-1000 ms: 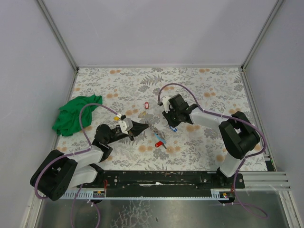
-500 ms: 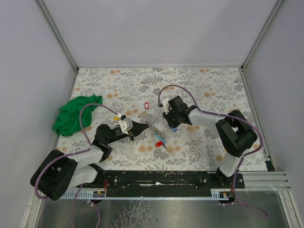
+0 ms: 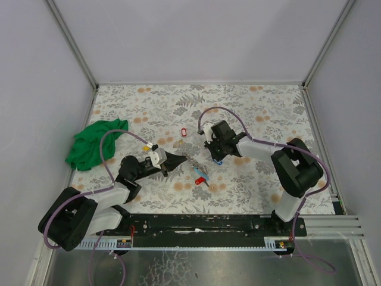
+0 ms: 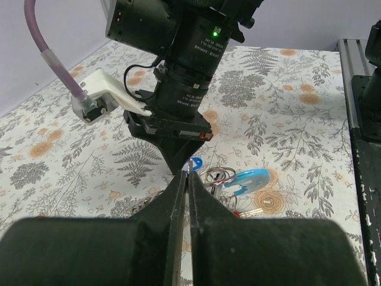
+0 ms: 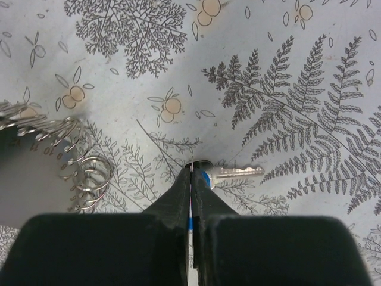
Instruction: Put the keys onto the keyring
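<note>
My left gripper (image 3: pixel 181 158) (image 4: pixel 189 173) is shut, and a thin loop of the keyring (image 4: pixel 217 176) (image 3: pixel 191 159) sticks out between its tips. The rest of the ring bundle hangs from those tips, above the cloth. Facing it, my right gripper (image 3: pixel 215 157) (image 5: pixel 191 168) is shut on a blue-tagged key (image 5: pixel 238 172), whose metal blade points right on the cloth. The blue tag (image 5: pixel 205 177) peeks out beside the fingers. A light-blue tag hangs on the rings. Other keys lie loose: a red one (image 3: pixel 199 180) below the rings, and a red tag (image 3: pixel 183 132) farther back.
A crumpled green cloth (image 3: pixel 95 143) lies at the left edge of the floral tablecloth (image 3: pixel 262 107). Grey walls enclose the table on three sides. The wire rings (image 5: pixel 86 176) hang left of the right gripper's fingers.
The right gripper has closed fully, onto the blue-tagged key. The left arm has stayed still and shut.
</note>
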